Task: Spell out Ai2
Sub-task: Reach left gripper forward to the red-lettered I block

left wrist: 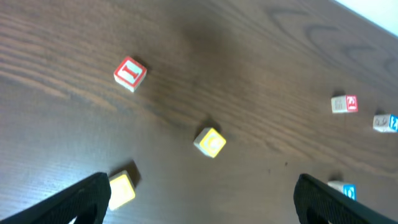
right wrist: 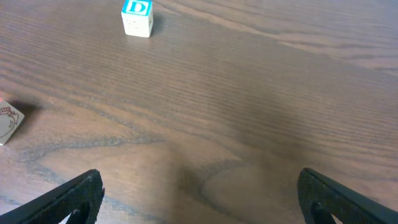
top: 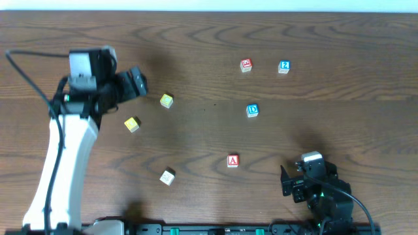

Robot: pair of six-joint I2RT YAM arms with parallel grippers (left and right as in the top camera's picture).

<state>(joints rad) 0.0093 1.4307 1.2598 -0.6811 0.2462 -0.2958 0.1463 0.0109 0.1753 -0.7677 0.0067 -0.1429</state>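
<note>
Left arm: white, rising from the near-left edge of the table (top: 209,26), folded over at the top, left gripper (top: 137,83) pointing right toward the blocks. Jaws spread wide and holding nothing, as seen from the left wrist, with the dark fingers (left wrist: 74,202) at the bottom corners. Right arm: tucked low at the near-right corner, right gripper (top: 290,184) aimed away from the near edge. Jaws likewise wide and empty in the right wrist view.

From overhead: A block (top: 232,160) alone near the bottom middle, left of the right gripper and apart from it. 2 block (top: 283,66) at upper right, near a red block (top: 245,64) on its left. D block (top: 253,110) between that pair and the A block. Closer to the left gripper, upper yellow block (top: 166,100) and lower yellow block (top: 132,124), apart from each other. Pale block (top: 167,175) lower down.

Only from the left wrist: I block (left wrist: 130,73), red-framed, flat on the table, up and left of the upper yellow block; not found from overhead. Lower yellow block just beside the left finger there.

From the right wrist: D block far ahead at upper left, plus a cut-off block (right wrist: 7,121) at the left edge, pale with red marks, letter unreadable.
</note>
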